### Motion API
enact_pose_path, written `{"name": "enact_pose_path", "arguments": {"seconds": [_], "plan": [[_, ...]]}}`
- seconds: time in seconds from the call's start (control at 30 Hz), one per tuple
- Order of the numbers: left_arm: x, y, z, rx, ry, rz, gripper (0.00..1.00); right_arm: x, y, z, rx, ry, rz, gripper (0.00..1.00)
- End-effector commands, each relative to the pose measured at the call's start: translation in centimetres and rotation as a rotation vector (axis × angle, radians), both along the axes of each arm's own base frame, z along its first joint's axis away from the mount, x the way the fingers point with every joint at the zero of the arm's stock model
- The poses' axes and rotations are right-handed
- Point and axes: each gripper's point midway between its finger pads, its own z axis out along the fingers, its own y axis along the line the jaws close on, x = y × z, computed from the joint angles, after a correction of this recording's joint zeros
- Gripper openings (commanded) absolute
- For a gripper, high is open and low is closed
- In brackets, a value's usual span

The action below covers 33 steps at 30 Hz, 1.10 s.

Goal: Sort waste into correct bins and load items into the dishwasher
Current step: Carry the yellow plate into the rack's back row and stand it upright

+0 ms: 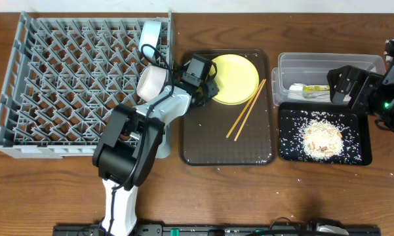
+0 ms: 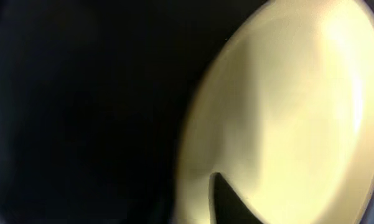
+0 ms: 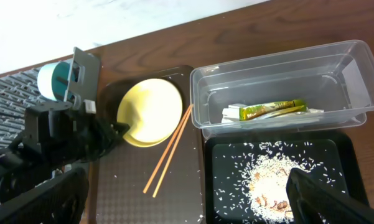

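Observation:
The round yellow plate point(image 1: 236, 77) lies at the back of the brown tray point(image 1: 210, 141). My left gripper point(image 1: 208, 87) is at its left rim. In the left wrist view the plate point(image 2: 286, 106) fills the right half of the frame, with one dark fingertip point(image 2: 227, 200) on its face and the other finger hidden. The chopsticks point(image 1: 246, 109) lie on the tray beside the plate. My right gripper point(image 3: 187, 205) is open and empty, hovering over the clear tub point(image 1: 374, 63) and the black tray point(image 1: 285, 147). The tub holds the green-and-yellow wrapper point(image 3: 274, 109) and white napkin point(image 3: 233, 113). Rice scraps point(image 1: 321, 136) lie in the black tray.
The grey dish rack point(image 1: 59, 78) fills the left side. A light blue bowl point(image 1: 151, 31) and a white bowl or cup point(image 1: 151, 82) stand on edge near its right side. A few rice grains are scattered on the brown tray and the table.

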Motion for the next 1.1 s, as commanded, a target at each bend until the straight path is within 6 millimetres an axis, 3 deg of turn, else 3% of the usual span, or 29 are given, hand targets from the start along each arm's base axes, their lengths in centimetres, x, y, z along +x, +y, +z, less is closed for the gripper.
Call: {"name": "enact_pose_path", "arguments": {"seconds": [0.0,0.17,0.3,0.43,0.6,0.8,0.97,1.07], "plan": [[-1.4,1.0,-3.8,0.055,0.083,0.002,0.08,0.0,-0.4,0.1,-0.012,-0.004,-0.006,0.99],[-1.3,1.1,-3.8,0.057,0.081,0.006,0.08,0.0,-0.4,0.1,-0.012,-0.004,-0.006,0.99],[-0.6,1.2,-2.2,0.047,0.041,-0.001,0.07,0.0,-0.4,0.1,-0.012,-0.004,-0.006,0.99],[0.9,1.7,1.9,0.052,-0.077,-0.048,0.07,0.0,-0.4,0.1,-0.012,-0.004,-0.006,0.99],[2.6,3.5,9.1,0.144,-0.277,-0.075,0.07,0.0,-0.4,0.1,-0.012,-0.004,-0.006,0.99],[2.3,4.5,16.5,0.23,-0.461,-0.153,0.07,0.0,-0.4,0.1,-0.012,-0.004,-0.006,0.99],[1.8,9.0,21.7,0.434,-0.568,-0.09,0.08,0.0,-0.4,0.1,-0.012,-0.004,-0.006,0.99],[1.2,12.8,24.6,0.601,-0.608,-0.037,0.07,0.0,-0.4,0.1,-0.012,-0.004,-0.006,0.99]]}}
